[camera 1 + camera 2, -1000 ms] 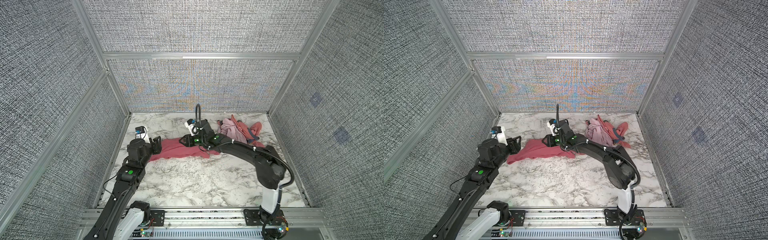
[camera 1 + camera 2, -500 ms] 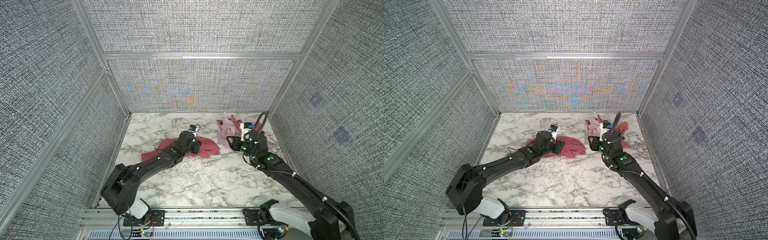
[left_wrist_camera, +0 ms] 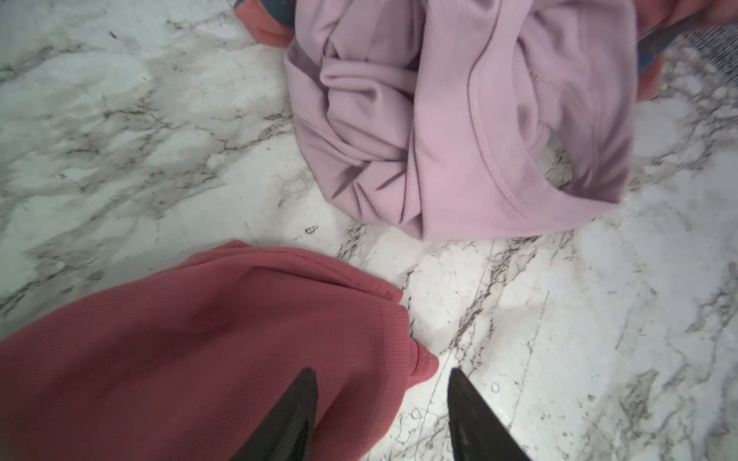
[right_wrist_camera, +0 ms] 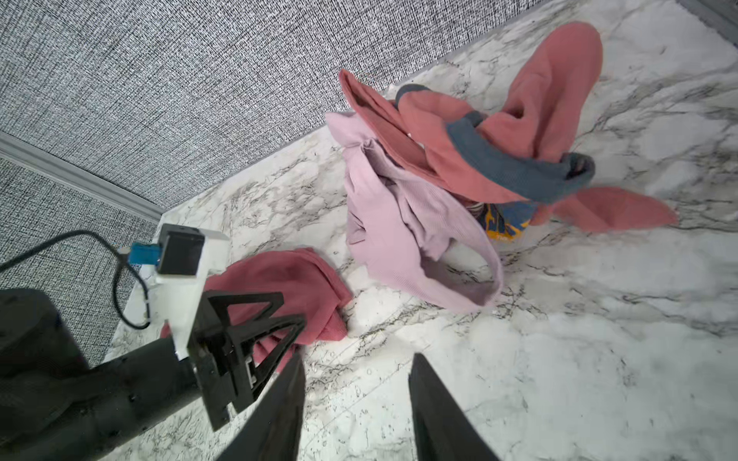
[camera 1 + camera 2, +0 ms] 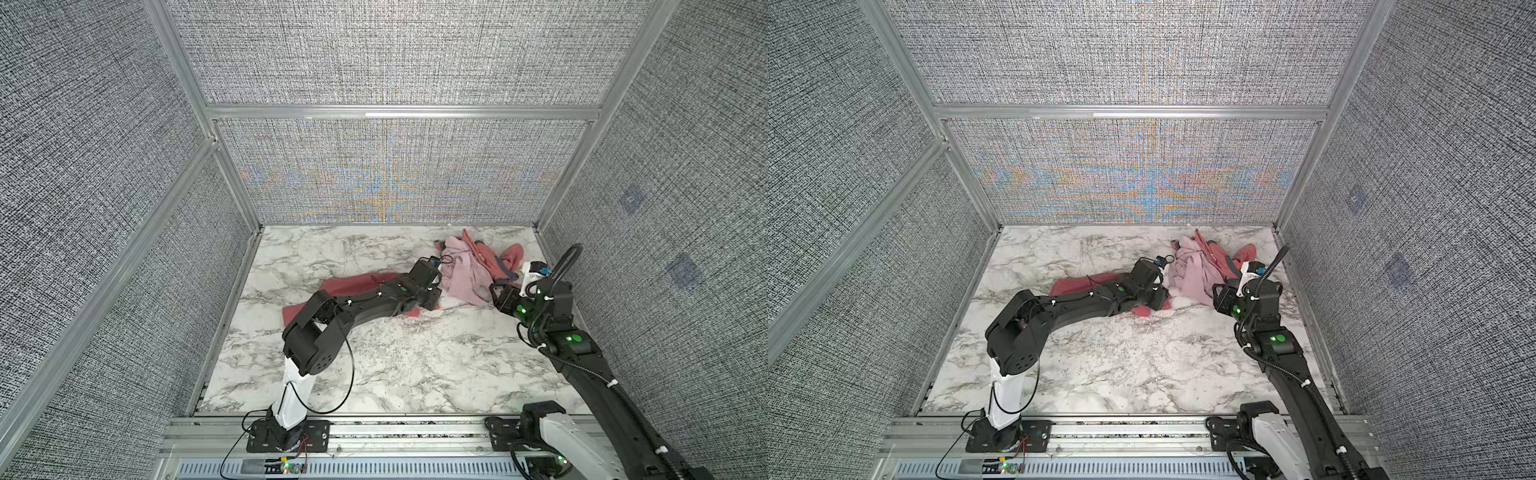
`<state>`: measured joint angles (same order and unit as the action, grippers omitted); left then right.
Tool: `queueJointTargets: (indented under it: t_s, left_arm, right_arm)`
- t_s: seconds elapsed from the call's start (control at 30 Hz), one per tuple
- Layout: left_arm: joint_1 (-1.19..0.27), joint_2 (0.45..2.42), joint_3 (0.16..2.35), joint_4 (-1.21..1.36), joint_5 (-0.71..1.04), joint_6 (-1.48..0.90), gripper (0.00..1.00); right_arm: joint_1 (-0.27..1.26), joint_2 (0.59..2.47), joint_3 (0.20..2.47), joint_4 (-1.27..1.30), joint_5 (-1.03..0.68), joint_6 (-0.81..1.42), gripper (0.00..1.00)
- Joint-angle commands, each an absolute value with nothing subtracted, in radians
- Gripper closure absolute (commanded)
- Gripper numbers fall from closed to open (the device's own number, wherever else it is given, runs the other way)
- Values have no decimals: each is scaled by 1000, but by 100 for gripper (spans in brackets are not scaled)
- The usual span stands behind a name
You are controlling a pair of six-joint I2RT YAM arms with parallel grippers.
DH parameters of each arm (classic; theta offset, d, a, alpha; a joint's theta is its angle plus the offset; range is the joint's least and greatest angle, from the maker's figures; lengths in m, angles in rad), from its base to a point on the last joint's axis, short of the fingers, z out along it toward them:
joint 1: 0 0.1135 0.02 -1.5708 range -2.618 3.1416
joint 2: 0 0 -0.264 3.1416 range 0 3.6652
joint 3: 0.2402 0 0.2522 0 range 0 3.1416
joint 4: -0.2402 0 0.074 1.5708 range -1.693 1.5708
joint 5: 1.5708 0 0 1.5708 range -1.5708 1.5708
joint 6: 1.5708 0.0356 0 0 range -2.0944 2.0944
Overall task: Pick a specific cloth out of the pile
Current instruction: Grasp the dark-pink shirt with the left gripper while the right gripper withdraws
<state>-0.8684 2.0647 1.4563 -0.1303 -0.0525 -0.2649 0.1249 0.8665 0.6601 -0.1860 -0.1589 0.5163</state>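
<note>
Overhead, in both top views, the cloth [image 5: 351, 282] is a plain salmon-red garment lying flat on the marble-patterned tabletop [image 5: 395, 365], its long axis running left to right across the table and its right end stopping just short of the pile [image 5: 465, 272]; the left arm [image 5: 353, 311] lies over much of it. The pile is a crumpled heap in the far right corner: a pale pink garment [image 5: 459, 282] in front, a salmon-red garment with blue-grey edging [image 5: 513, 254] behind. Grey woven wall panels [image 5: 374, 62] in aluminium framing [image 5: 399, 112] close in three sides. The left gripper [image 5: 432, 299] sits over the cloth's right end, and the right gripper [image 5: 496, 293] is just beside the pile's near edge. From the left wrist, the cloth shows a fine ribbed knit and a rounded, hemmed corner; the gripper's black fingers [image 3: 299, 411] stand spread, one over the fabric and one over bare marble, the corner lying between them unpinched, with the ribbed pink garment apart across a strip of marble. From the right wrist, that gripper's fingers [image 4: 431, 399] are likewise spread over bare marble with nothing between them; the pink garment sags in loops, the blue-grey band curls atop, and a blue-and-yellow printed scrap [image 4: 505, 223] peeks from beneath
</note>
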Motion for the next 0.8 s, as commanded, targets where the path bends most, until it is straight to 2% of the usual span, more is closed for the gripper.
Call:
queueJointTargets:
  t_s: [0.0,0.3,0.57,0.63,0.77]
  left_arm:
    - [-870,2089,1493,-179,-70,-236,44]
    - [-870,2191,1587,-241,-86,-199,46]
    - [-870,2242,1640,-288,-128,-219,53]
    - [-870,2262,1659,-310,-139,-218,59]
    - [-870,2268,1664,-328,-158,-233,81]
  right_arm:
    - [118,873,659,-179,-194,525,55]
    - [106,886,662,-166,-227,515,55]
    - [100,869,658,-178,-227,512,55]
    - [98,866,660,-181,-225,505,55]
    - [94,864,661,-183,-218,507,55]
